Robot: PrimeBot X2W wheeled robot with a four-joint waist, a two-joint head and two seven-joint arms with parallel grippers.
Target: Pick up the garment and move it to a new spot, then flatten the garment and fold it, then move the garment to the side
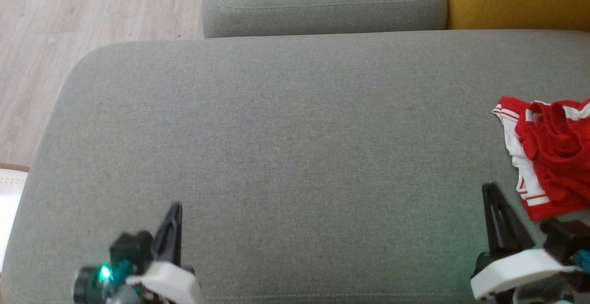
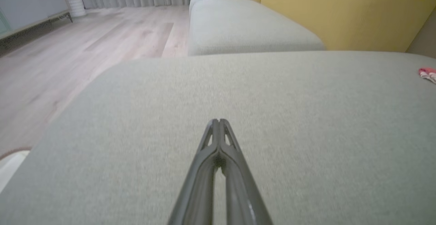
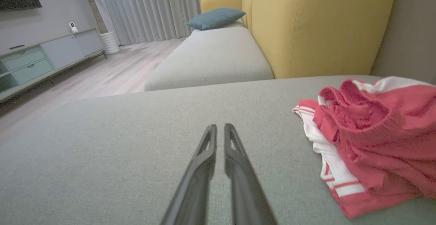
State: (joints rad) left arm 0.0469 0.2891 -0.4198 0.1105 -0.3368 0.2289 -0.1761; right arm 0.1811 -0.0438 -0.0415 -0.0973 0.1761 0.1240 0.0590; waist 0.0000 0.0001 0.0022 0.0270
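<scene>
The garment is a crumpled pair of red shorts with white side panels and stripes. It lies at the right edge of the grey cushion. It also appears at the right of the right wrist view and as a small red patch at the far right of the left wrist view. My right gripper hovers just left of the garment's near corner without touching it. Its fingers are drawn together with only a thin slit between them, and they hold nothing. My left gripper is over the cushion's near left, shut and empty.
A second grey cushion adjoins the far side, and a yellow backrest stands at the far right. Wooden floor lies beyond the cushion's rounded left edge. A teal pillow and a low cabinet stand further off.
</scene>
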